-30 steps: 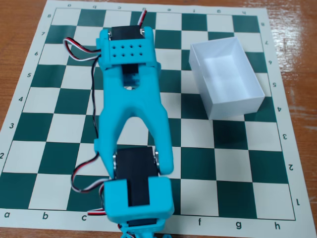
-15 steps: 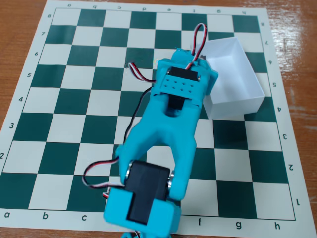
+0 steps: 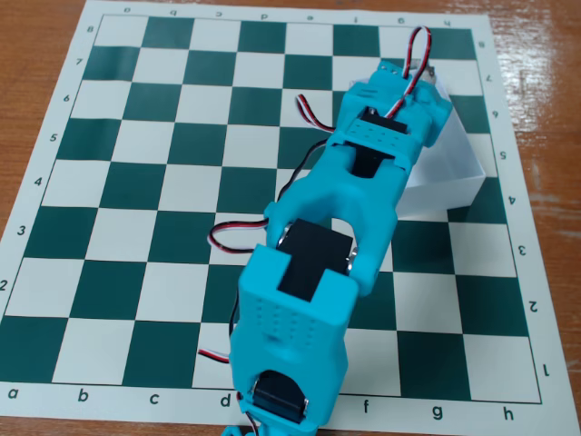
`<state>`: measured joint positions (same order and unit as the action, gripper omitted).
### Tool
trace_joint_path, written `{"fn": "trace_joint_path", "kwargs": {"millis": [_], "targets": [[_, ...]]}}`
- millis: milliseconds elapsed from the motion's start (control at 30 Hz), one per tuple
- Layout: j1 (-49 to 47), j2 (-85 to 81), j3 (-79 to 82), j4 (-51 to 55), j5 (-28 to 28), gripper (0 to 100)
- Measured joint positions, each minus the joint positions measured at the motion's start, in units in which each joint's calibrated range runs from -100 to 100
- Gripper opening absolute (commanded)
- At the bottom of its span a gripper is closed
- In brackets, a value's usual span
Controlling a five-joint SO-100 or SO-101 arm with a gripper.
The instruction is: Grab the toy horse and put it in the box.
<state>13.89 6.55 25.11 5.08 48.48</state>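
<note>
Best centred above the box (image 3: 445, 186) at far right before any release; claw state and horse hidden beneath arm (image 3: 349, 204).

Turquoise arm (image 3: 349, 195) — white box (image 3: 445, 177), green-and-white checkered chessboard (image 3: 118, 182), brown wood table (image 3: 36, 54)

One turquoise robot arm (image 3: 345, 209), one white paper box (image 3: 449, 173) mostly covered by that arm, one green-and-white chessboard mat (image 3: 118, 209), one wooden surface (image 3: 36, 54), several red, white and black servo cables (image 3: 309, 113) looping off the arm, no horse figurine in sight
</note>
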Motion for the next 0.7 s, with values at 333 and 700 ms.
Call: {"fn": "trace_joint_path", "kwargs": {"millis": [333, 700], "targets": [[0.3, 6.7, -4.4, -4.6, 1.5, 30], [0.4, 3.1, 0.7, -4.6, 1.8, 37]]}}
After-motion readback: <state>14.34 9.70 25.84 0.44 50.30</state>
